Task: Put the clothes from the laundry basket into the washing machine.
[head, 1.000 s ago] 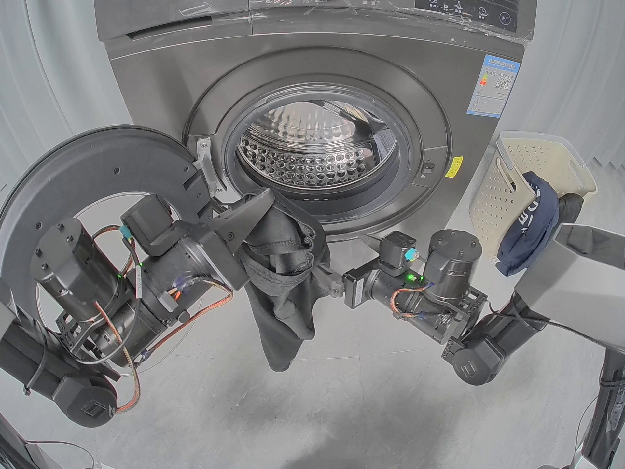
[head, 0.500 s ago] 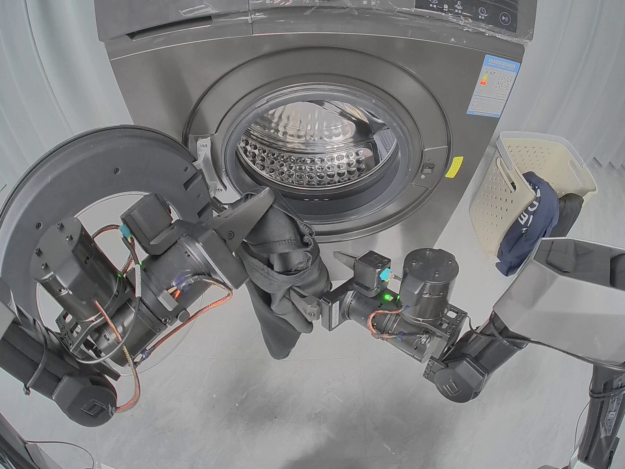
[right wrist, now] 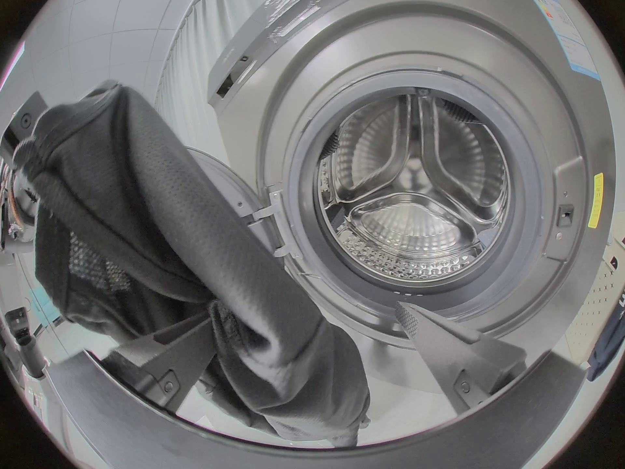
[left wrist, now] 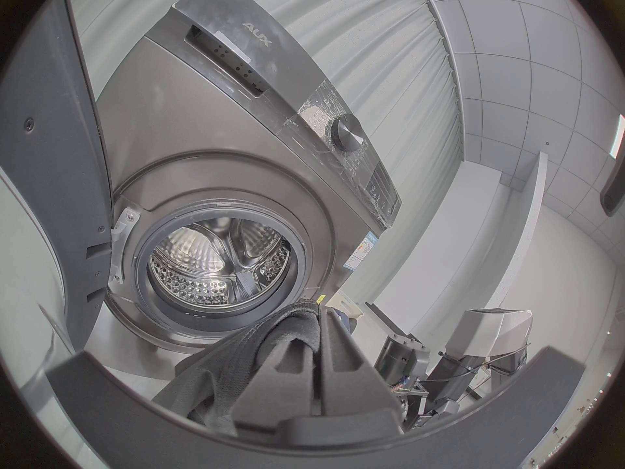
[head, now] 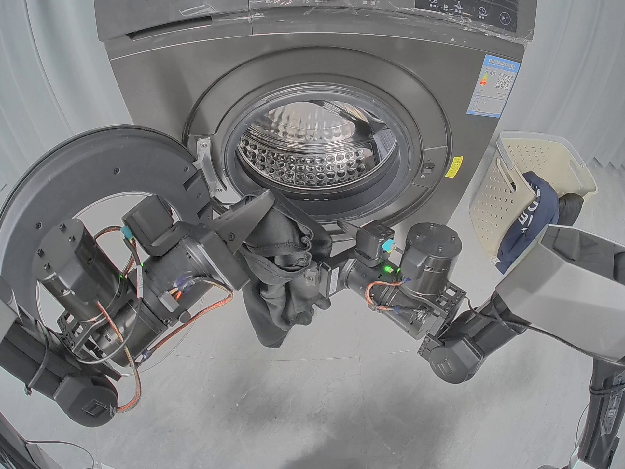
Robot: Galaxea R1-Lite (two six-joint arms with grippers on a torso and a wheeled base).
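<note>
Left wrist view puts the left gripper [left wrist: 319, 324] nearest, its jaws pressed together on a fold of the dark grey garment [left wrist: 241, 366], which is pinched between them and spills off one side. In the head view the garment hangs from that grip in a bunched length, with its lower end dangling free above the floor [head: 364, 398]. The right gripper [right wrist: 312, 324] meets the cloth from the robot's right with its jaws spread wide. One jaw is buried under the draped fabric and the other stands bare and apart from it, so nothing is clamped. Just beyond the garment is the washing machine [head: 163, 79]. The cloth hangs in front of the lower rim of the round opening, and the steel drum [head: 312, 144] sits behind that rim. The door [head: 84, 164] is swung open to the robot's left, behind the left arm. Farther off on the right, the laundry basket [head: 553, 154] stands on the floor beside the machine, with a navy garment [head: 530, 223] draped over its near rim
</note>
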